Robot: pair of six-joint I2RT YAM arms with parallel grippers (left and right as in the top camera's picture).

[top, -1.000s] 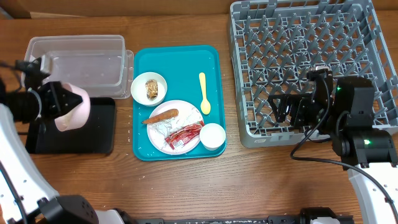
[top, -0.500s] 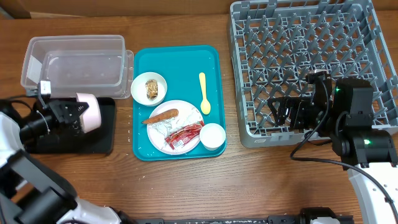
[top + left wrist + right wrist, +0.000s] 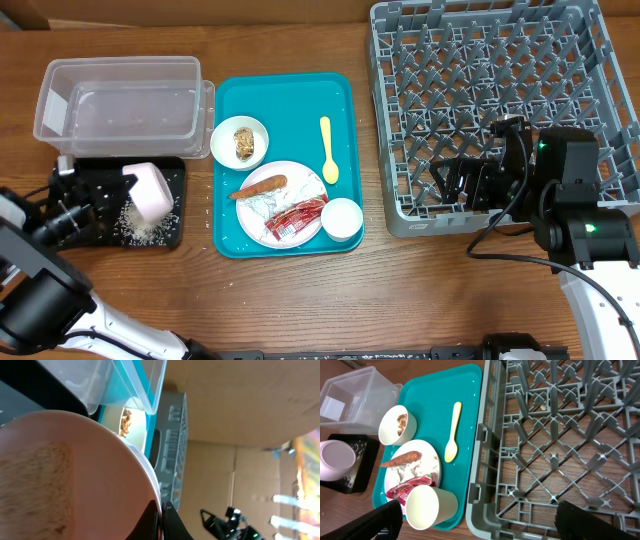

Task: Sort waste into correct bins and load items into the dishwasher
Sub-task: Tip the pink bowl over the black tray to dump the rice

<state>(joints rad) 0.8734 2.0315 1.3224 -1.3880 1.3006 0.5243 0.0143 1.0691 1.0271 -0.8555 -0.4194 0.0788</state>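
Observation:
My left gripper [image 3: 122, 186] is shut on the rim of a pink bowl [image 3: 152, 192], which is tipped on its side over the black bin [image 3: 75, 238]. Rice [image 3: 135, 226] lies scattered in the bin. In the left wrist view the fingers [image 3: 161, 508] pinch the bowl's edge [image 3: 75, 475]. My right gripper [image 3: 466, 181] is open and empty above the front left corner of the grey dish rack [image 3: 490, 100]; its fingers [image 3: 479, 519] are spread wide.
A teal tray [image 3: 285, 90] holds a small bowl of food [image 3: 240, 141], a yellow spoon [image 3: 327, 150], a white cup [image 3: 342, 218] and a plate [image 3: 300, 185] with a carrot [image 3: 258, 187], foil and a red wrapper [image 3: 296, 220]. A clear container [image 3: 120, 100] stands behind the black bin.
My left arm swung the pink bowl down over the black bin and tipped it; rice now lies in the bin. The right arm has not moved.

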